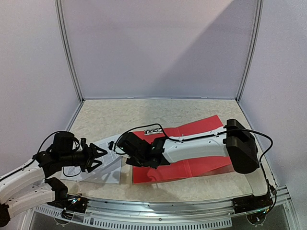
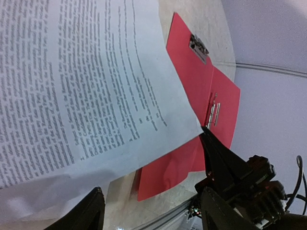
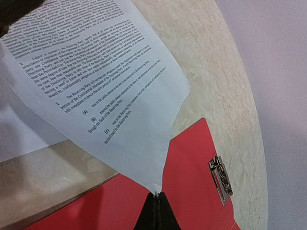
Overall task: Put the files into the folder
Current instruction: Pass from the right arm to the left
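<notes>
Over the open folder (image 3: 192,196), the right gripper (image 3: 156,196) is clamping a corner of the files (image 3: 105,81); the left gripper (image 2: 151,160) is hovering, fingers apart. Filing is only beginning.

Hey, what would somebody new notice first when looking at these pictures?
The right tool is shut on one corner of a white printed paper sheet, holding that corner up just left of the table's middle. Under that corner and off to the right, a flat red plastic folder lies open, with a metal clip inside. The left tool hovers open above the paper at the near left.
</notes>
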Motion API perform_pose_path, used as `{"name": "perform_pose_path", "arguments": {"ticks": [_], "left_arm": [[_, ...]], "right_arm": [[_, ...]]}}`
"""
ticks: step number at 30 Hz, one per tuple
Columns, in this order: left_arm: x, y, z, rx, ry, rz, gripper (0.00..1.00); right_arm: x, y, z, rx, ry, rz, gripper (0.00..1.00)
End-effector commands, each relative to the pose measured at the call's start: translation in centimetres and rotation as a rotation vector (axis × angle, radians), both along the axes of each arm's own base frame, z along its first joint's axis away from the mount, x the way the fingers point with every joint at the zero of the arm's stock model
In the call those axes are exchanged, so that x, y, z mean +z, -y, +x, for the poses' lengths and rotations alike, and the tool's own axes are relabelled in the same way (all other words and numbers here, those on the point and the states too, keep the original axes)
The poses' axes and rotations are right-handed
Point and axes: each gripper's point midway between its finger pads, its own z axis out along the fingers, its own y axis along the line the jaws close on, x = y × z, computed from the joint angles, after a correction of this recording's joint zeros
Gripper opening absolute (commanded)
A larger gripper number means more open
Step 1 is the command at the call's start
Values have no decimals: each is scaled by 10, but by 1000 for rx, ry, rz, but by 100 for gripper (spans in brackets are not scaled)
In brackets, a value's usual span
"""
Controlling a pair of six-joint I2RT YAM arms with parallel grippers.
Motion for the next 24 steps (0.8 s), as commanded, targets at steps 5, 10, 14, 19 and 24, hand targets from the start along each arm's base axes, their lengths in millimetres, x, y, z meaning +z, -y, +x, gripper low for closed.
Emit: {"name": "perform_pose_path", "arguments": {"ticks": [5, 10, 14, 19, 24], "left_arm": [[4, 44, -16, 4, -111, -176, 71], [-7, 50, -15, 65, -120, -245, 72], [-8, 46, -7, 112, -85, -238, 72], [-16, 27, 2, 238, -60, -239, 73], [-17, 17, 11, 309, -22, -241, 74]], "right_arm": [[12, 12, 4, -59, -15, 37, 0], [17, 17, 1, -63, -25, 53, 0], [27, 24, -1, -70, -25, 76, 0], [33, 29, -9, -48, -58, 102, 0], [35, 28, -26, -24, -103, 136, 0]]}}
